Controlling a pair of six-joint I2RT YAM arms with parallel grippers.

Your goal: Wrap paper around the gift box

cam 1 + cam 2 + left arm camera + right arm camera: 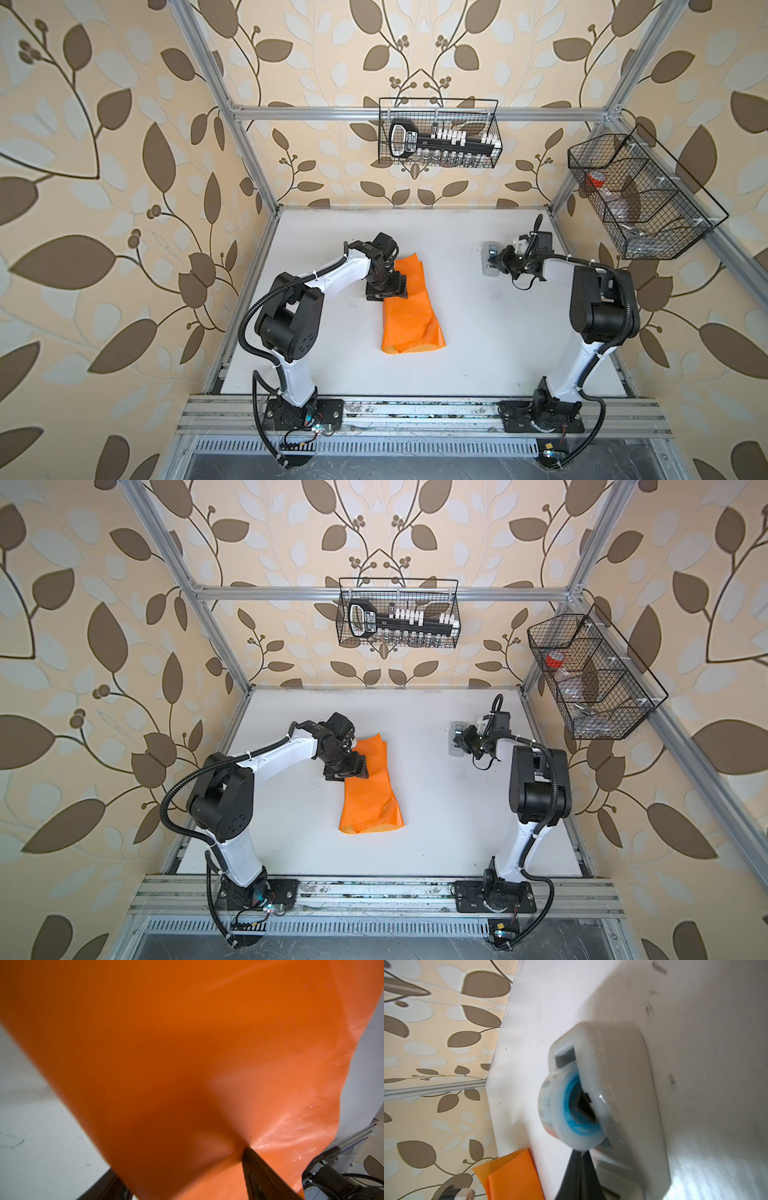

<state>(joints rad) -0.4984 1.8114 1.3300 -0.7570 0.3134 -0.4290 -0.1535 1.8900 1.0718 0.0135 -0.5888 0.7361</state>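
The orange paper (pixel 413 316) (pixel 372 800) lies folded into a long bundle in the middle of the white table (pixel 490 357). The gift box is hidden. My left gripper (pixel 386 291) (pixel 345 771) clasps the bundle's far part from the left. In the left wrist view the paper (pixel 187 1053) bulges between the wide-set fingers, and one fingertip (pixel 247 1153) dents it; the left gripper (pixel 178 1161) is shut on it. My right gripper (pixel 494 262) (pixel 457 741) (pixel 580 1155) is shut at the tape roll (pixel 550 1105), with a pale sliver of tape between its tips.
A grey-white tape dispenser (pixel 487 271) (pixel 453 752) (pixel 623 1084) stands at the back right of the table. A wire basket (pixel 440 133) with a tool rack hangs on the back rail. Another wire basket (pixel 640 195) hangs on the right frame. Aluminium posts ring the table.
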